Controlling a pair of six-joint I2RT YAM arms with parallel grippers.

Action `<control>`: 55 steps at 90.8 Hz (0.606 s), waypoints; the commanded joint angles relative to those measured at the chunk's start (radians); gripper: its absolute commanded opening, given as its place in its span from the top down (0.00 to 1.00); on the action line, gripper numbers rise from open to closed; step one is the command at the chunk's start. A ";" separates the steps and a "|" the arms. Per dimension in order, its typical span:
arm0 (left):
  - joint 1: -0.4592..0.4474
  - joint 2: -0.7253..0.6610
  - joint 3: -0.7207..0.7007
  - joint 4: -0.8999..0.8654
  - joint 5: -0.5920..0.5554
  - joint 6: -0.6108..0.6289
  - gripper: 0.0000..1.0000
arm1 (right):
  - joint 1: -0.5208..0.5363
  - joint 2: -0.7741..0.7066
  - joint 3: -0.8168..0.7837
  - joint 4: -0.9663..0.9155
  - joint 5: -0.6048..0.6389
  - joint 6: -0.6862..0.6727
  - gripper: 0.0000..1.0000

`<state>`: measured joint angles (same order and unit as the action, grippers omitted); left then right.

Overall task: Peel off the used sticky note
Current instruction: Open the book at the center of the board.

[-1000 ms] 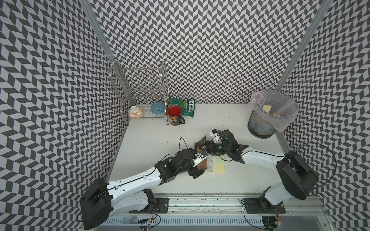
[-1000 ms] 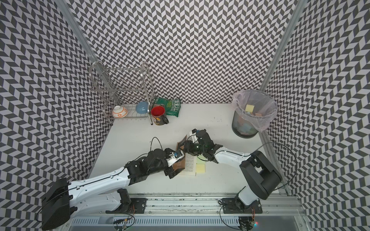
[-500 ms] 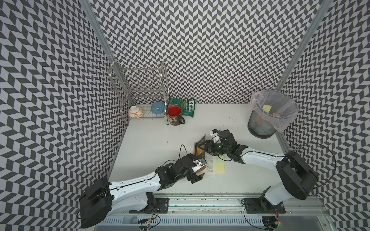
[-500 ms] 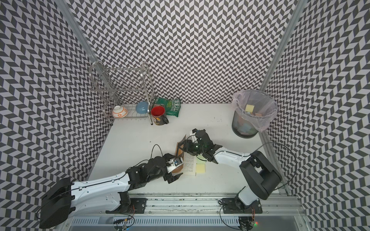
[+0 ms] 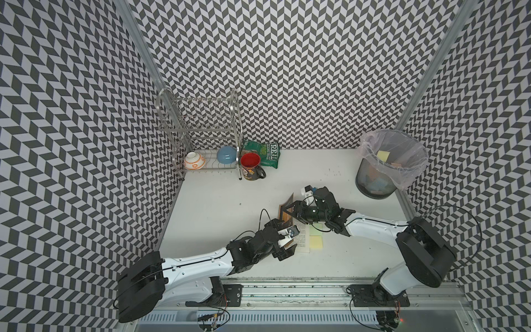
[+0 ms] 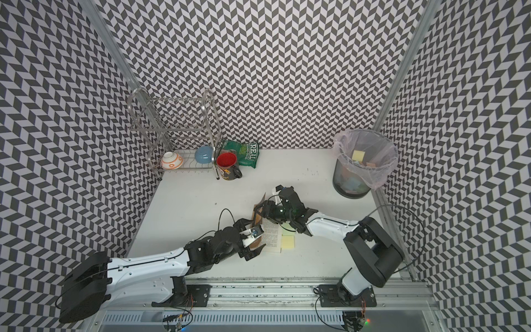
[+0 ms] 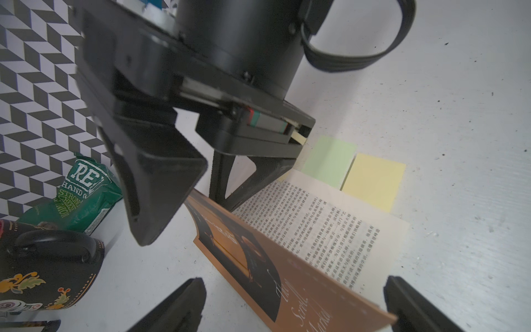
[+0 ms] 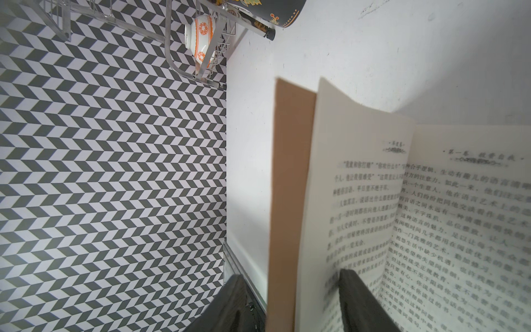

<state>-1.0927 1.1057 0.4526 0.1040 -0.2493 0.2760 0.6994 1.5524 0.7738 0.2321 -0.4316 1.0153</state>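
1. The surface (image 5: 218,207) is smooth and bare around the book, so nothing braces the book. A sideways tug on a note would likely drag the whole volume instead of freeing the paper.
2. The book (image 5: 301,241) lies open near the front edge, with its orange cover (image 7: 258,253) and first leaves raised steeply. If they drop, they probably fall onto the left claw and close the spread.
3. The right claw (image 8: 290,274) has its jaws half apart around the lifted cover and leaves. Whether they actually press the paper cannot be told. A loose hold would let the leaves spring free.
4. The left claw (image 7: 294,283) is spread wide and holds nothing, straddling the cover's near corner. Closing here would catch the cover, not a note. Reaching across the open page (image 7: 330,230) risks knocking the right arm (image 5: 370,232), which hangs close above the notes.
5. The green note (image 7: 327,161) and yellow note (image 7: 373,181) lie flat and touching. They jut from under the page's outer edge onto the surface. Which one is used cannot be told. They are thin and flush, so a fingertip may slide over them, pick both, crumple one or tear the page.
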 commanded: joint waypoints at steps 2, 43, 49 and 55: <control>-0.006 -0.015 -0.012 0.016 -0.042 -0.008 0.00 | 0.009 -0.038 0.013 0.043 0.033 0.006 0.45; 0.002 -0.073 -0.032 -0.010 -0.086 -0.017 0.17 | 0.021 -0.025 0.020 0.037 0.055 0.006 0.46; 0.002 -0.076 -0.032 -0.011 -0.094 -0.015 0.22 | 0.024 -0.023 0.023 0.036 0.055 0.007 0.46; 0.004 -0.079 -0.029 -0.021 -0.098 -0.013 0.27 | 0.027 -0.021 0.028 0.031 0.060 0.006 0.46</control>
<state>-1.0927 1.0451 0.4202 0.0872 -0.3187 0.2687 0.7124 1.5429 0.7738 0.2317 -0.3874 1.0191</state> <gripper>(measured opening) 0.753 0.536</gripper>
